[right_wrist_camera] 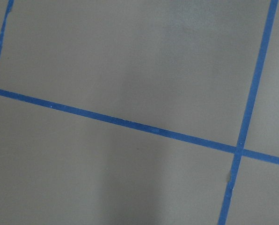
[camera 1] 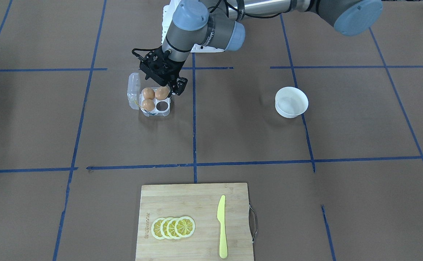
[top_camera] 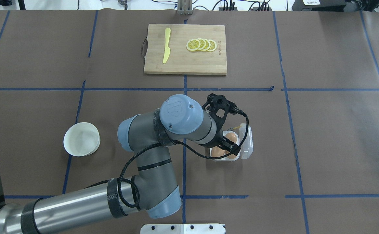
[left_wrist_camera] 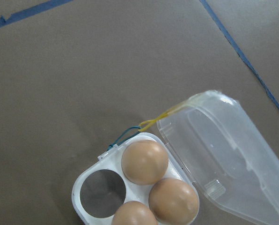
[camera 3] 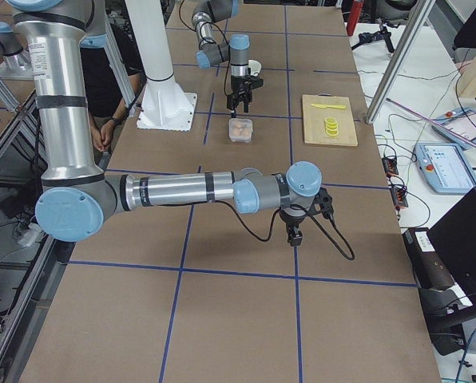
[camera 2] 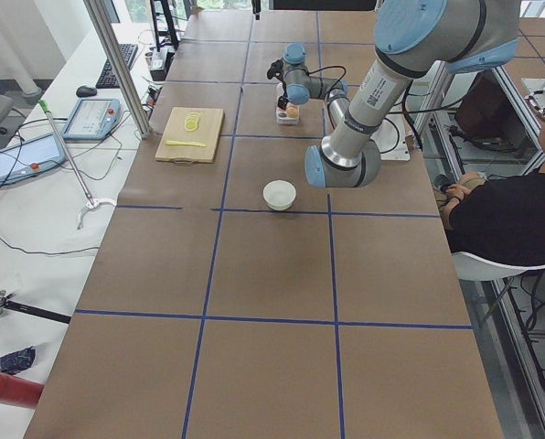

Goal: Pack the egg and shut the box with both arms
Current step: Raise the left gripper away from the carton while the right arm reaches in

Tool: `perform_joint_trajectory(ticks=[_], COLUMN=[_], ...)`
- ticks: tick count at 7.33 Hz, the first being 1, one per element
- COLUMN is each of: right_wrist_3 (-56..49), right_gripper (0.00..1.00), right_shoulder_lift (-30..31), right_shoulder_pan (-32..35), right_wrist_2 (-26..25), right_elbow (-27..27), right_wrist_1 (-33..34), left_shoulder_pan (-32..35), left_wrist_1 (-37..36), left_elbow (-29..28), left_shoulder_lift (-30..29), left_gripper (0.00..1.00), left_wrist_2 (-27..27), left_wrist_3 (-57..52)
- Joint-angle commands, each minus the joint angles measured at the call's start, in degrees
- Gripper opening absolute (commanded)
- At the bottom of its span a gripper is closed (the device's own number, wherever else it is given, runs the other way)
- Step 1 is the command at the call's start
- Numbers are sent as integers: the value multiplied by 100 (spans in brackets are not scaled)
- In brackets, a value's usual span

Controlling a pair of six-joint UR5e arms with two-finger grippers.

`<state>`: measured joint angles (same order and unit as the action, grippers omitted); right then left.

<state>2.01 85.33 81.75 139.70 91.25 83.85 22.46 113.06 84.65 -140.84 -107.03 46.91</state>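
The box, a clear four-cell carton, lies with its lid swung open to the side. Three orange-brown eggs sit in cells: two in the robot-side row and one in front. The fourth cell is empty. The left wrist view shows the same eggs and the open lid. My left gripper hangs open just above the egg nearest it and holds nothing. My right gripper hovers over bare table far from the box; it holds nothing, but I cannot tell whether it is open or closed.
A white bowl stands on my left side of the table. A wooden cutting board with lemon slices and a yellow knife lies at the far edge. A yellow-blue rubber band hangs at the carton's hinge.
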Motion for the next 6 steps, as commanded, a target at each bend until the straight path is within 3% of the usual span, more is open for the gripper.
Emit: perform_joint_trajectory(ticks=[1, 2, 4, 6], right_wrist_3=[883, 1951, 4629, 6673], right_gripper=[100, 100, 100, 100], right_shoulder_lift=[-8, -8, 1, -34], right_shoulder_pan=[-359, -701, -2042, -3780], right_wrist_2=[-21, -91, -1079, -2396], right_elbow=[304, 445, 805, 1699], right_wrist_1=[-157, -724, -2217, -2347], left_shoulder_pan=[433, 826, 1679, 2504], left_wrist_1=[-466, -765, -795, -803], left_elbow=[924, 1192, 1499, 1801], left_shoulder_lift=[571, 810, 1511, 2208], left_gripper=[100, 100, 100, 100], left_wrist_2=[-46, -281, -1020, -1388], left_wrist_3=[-23, -76, -757, -2083])
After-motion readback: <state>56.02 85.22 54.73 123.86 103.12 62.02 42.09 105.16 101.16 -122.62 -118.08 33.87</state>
